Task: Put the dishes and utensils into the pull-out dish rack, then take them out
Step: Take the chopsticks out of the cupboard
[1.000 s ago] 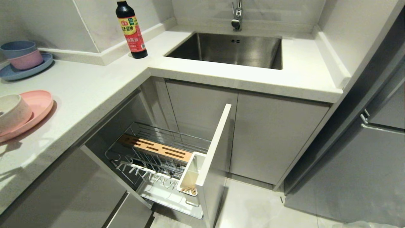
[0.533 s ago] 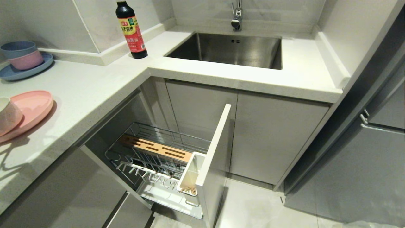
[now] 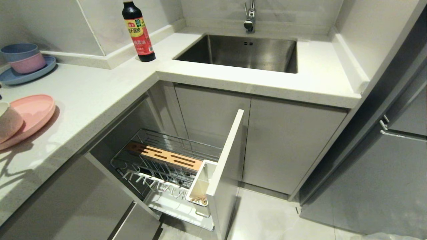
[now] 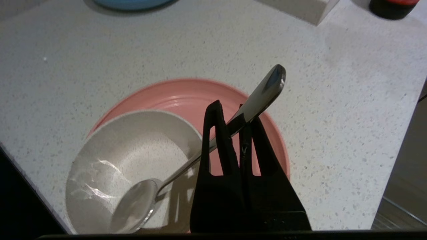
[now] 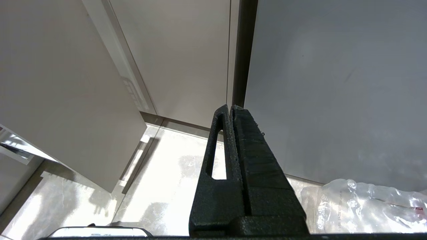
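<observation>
Bowl [image 3: 8, 120] slid leftward (left claw [image 4: 233, 111] pinching spoon [image 4: 213, 143]).

Soy sauce bottle [image 3: 138, 30] on counter [image 3: 100, 86] beside sink [image 3: 247, 53].

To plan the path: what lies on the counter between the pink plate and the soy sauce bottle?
Nothing: between the pink plate and the soy sauce bottle the head view shows only bare white counter.
</observation>
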### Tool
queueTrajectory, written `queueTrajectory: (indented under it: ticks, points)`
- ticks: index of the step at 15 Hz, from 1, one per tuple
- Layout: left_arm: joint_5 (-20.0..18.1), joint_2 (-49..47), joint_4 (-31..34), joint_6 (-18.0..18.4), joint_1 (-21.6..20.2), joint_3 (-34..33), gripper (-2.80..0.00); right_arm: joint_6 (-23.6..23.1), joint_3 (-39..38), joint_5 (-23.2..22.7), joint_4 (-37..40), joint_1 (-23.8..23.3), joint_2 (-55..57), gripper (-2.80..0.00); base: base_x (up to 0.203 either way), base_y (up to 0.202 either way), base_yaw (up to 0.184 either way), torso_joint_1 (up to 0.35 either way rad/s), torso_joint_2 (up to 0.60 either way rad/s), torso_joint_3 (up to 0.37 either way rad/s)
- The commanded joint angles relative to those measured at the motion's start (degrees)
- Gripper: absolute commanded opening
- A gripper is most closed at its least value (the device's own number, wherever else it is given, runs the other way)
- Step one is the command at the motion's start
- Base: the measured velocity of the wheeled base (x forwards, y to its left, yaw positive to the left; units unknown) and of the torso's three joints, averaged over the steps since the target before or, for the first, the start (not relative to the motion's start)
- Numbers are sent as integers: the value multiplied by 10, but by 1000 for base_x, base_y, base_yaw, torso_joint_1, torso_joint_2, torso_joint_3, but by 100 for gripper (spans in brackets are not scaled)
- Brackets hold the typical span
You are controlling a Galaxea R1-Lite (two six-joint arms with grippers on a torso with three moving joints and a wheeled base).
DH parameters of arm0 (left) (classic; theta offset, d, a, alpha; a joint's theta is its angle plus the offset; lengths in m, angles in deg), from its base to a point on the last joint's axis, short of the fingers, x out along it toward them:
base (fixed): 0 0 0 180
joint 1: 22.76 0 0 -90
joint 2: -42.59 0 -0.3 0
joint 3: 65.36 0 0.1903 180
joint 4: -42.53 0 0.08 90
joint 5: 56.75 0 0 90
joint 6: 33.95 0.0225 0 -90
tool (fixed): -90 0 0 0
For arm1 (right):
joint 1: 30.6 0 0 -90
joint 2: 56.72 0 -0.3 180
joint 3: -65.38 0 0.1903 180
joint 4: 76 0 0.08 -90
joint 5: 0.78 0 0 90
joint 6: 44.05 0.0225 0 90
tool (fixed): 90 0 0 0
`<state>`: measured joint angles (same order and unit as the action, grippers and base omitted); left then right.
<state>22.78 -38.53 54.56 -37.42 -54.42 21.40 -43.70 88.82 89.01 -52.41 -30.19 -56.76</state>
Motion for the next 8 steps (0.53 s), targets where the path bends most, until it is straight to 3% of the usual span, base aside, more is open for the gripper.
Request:
queueTrajectory:
  ticks: [1,4,5,8]
  points:
    - [-2,-5,2,-1,2,3,-280,0,0,0,0,0,0,-280,0,0,0,0,0,0]
    - [-3,-6,3,-1,2,4,-280,0,0,0,0,0,0,-280,0,0,0,0,0,0]
    - [-3,-6,3,-1,2,5,0,0,0,0,0,0,0,-280,0,0,0,0,0,0]
    - [-3,-9,3,-1,2,11,0,0,0,0,0,-1,0,-280,0,0,0,0,0,0]
